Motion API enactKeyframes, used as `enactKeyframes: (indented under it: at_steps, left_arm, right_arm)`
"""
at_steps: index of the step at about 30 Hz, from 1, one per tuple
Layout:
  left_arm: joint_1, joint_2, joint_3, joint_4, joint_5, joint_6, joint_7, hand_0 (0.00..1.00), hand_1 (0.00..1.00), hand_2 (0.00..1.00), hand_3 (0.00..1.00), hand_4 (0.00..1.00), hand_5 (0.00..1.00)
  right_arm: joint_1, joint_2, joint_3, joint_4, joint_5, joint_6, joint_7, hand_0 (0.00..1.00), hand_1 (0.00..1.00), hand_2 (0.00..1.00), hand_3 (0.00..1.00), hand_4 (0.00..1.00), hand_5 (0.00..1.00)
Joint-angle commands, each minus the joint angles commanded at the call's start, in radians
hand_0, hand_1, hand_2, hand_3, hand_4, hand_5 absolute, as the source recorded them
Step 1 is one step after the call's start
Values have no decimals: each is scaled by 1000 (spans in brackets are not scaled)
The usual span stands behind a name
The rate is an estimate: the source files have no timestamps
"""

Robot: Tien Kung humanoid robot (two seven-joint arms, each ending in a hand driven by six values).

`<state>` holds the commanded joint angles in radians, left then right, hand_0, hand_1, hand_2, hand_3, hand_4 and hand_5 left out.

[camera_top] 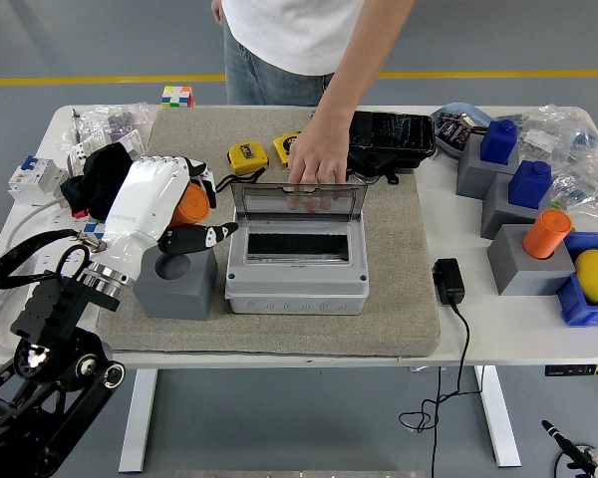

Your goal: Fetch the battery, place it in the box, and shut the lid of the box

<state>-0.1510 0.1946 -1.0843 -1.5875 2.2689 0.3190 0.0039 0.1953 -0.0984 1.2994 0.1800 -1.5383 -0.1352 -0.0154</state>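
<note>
My left hand hangs over the holed block, which sits on the mat just left of the box. The battery is in my fingers, above that block. Behind the box, a person's hand rests on its raised lid. Two tape measures lie farther back. An adapter lies right of the box.

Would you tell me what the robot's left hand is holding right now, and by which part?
The left hand grips the orange battery around its side, lifted above the grey holder block; most of it is hidden by the fingers.
</note>
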Motion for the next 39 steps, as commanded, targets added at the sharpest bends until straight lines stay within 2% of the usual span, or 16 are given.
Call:
enactKeyframes:
  at_steps: [8,20,28,39]
  left_arm:
    - [-46,-4,132,16,0,-8,17,111,104,151,168,657,39]
    - [-150,-15,303,93,0,-3,8,109,108,154,168,656,41]
    - [-240,-54,375,190,0,11,-2,110,108,152,169,656,45]
    - [-337,-116,415,344,0,25,-13,110,108,156,169,651,62]
  right_arm:
    - [1,2,-8,0,3,-1,-2,874,846,813,855,998,998]
    - [3,-1,-24,0,5,-5,-8,872,847,813,855,998,998]
    - [6,-1,-28,0,0,-5,-11,872,846,813,854,998,998]
    - [11,-1,-33,0,1,-6,-13,871,846,813,854,998,998]
